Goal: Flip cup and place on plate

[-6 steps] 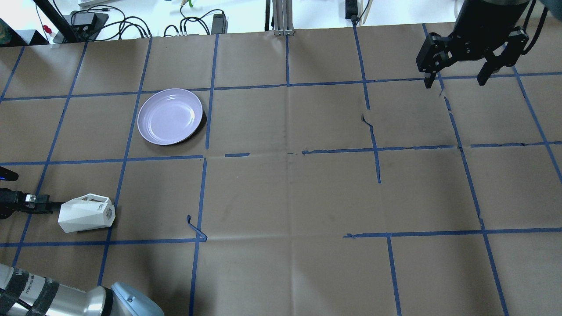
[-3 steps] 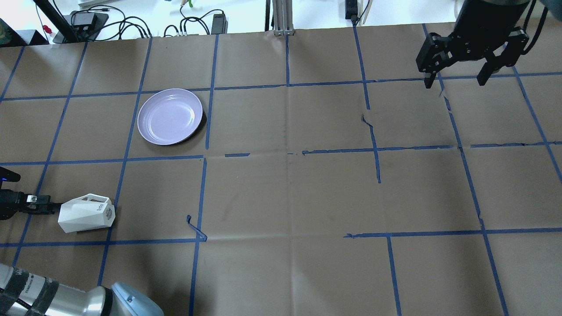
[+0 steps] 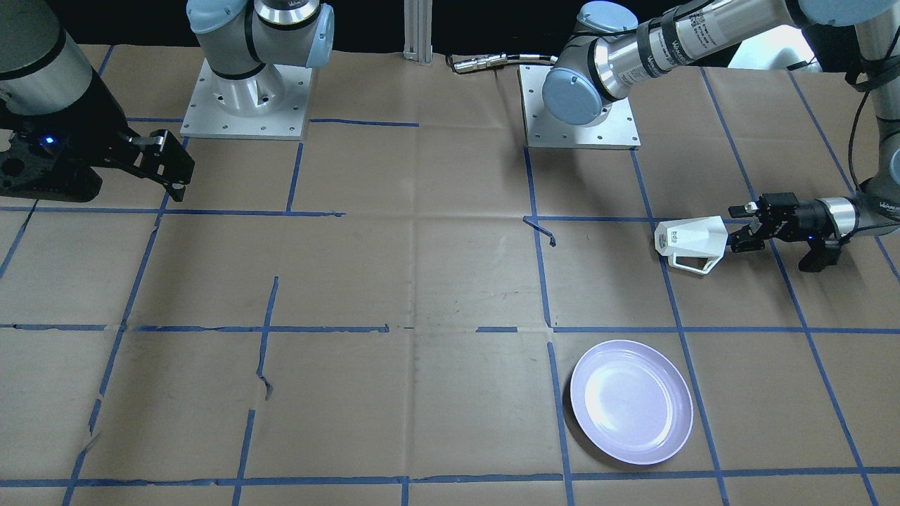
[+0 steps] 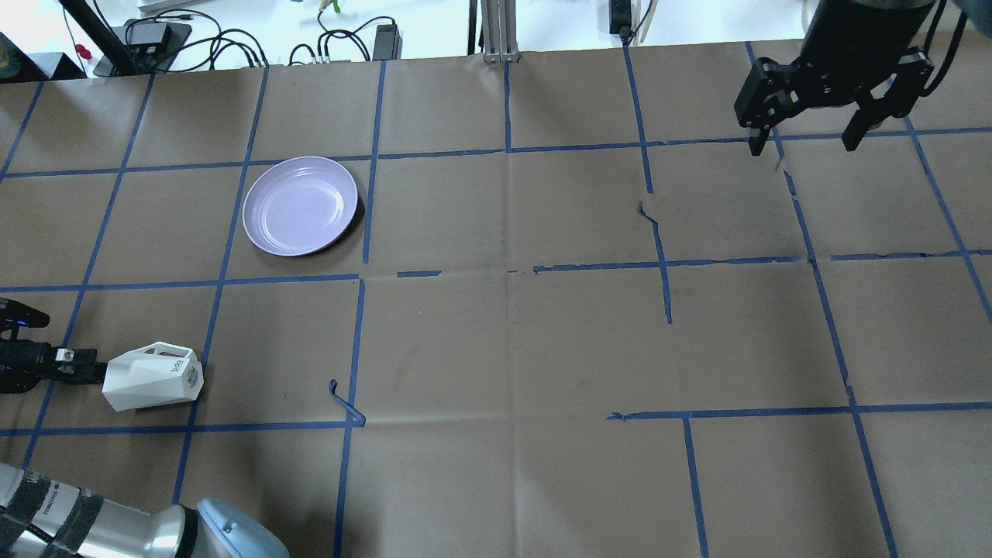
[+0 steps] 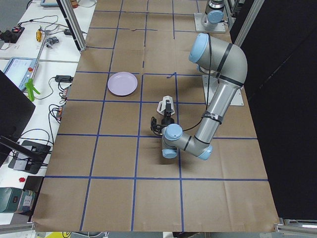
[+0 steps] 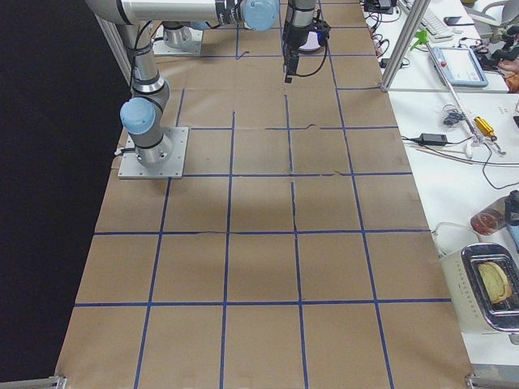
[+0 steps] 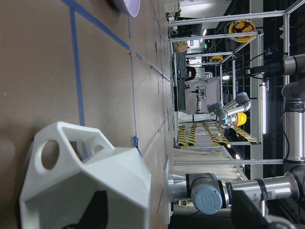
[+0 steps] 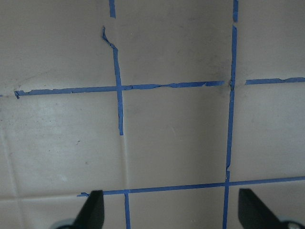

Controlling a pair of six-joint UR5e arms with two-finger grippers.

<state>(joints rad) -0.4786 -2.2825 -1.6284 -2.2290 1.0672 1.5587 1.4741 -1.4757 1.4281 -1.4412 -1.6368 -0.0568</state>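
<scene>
My left gripper [image 3: 735, 228] was spread wide at the mouth of the white faceted mug [image 3: 689, 237], holding nothing. The mug lay on its side, well apart from the lavender plate [image 3: 631, 402]. I judged it needed a square pinch on the rim wall.

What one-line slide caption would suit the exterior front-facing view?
Open left gripper at the rim of the white cup lying on its side; lavender plate sits empty nearby.
</scene>
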